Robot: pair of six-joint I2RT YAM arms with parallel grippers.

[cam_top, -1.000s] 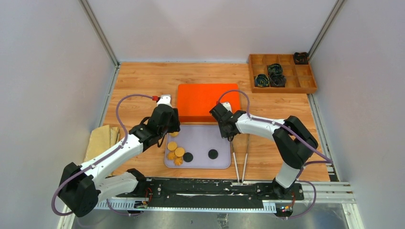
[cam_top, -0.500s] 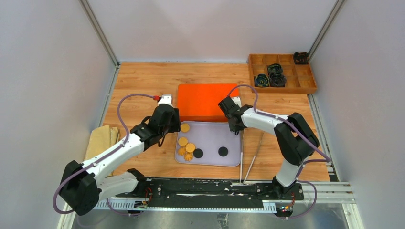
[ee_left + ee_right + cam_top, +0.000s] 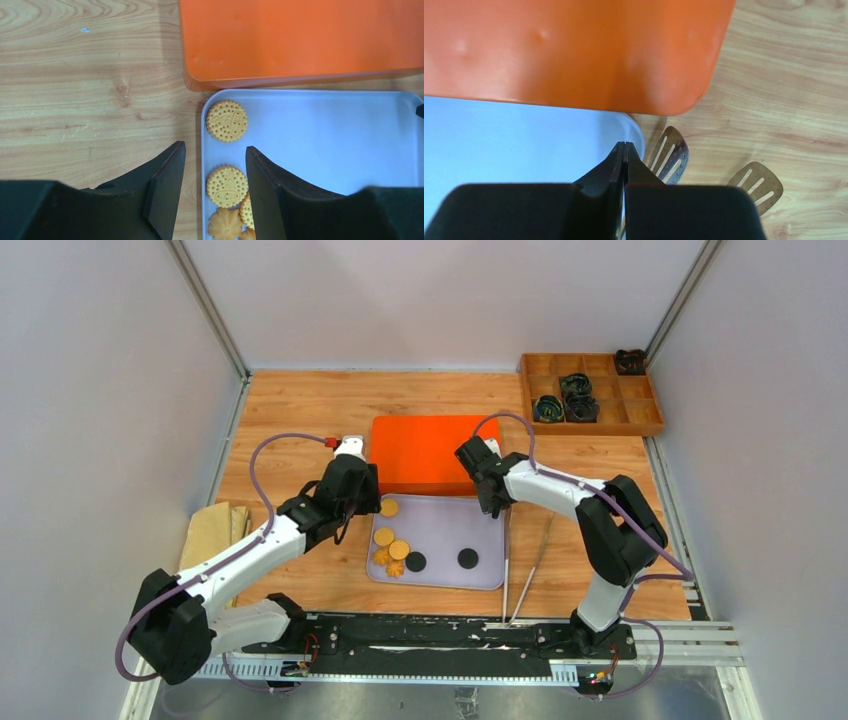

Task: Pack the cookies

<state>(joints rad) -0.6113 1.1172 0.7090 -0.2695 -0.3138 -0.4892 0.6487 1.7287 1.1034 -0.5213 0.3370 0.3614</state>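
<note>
Your left arm [image 3: 245, 558] wore glossy white shells between bulky matte-black joint housings, and your right arm [image 3: 548, 495] was built the same way. A lilac cable [image 3: 251, 465] curved off the left arm's far end, tipped by a small red connector [image 3: 329, 444]. A second lilac cable [image 3: 505, 417] arched over the right arm's far end. Both arms rose from a flat black base rail [image 3: 430, 636] with thin coloured wires near its ends. Up close, your left gripper [image 3: 214, 147] showed two matte-black, wedge-shaped fingers with bevelled edges. Your right gripper [image 3: 624, 145] was the same black, its fingers tapering to thin tips.
</note>
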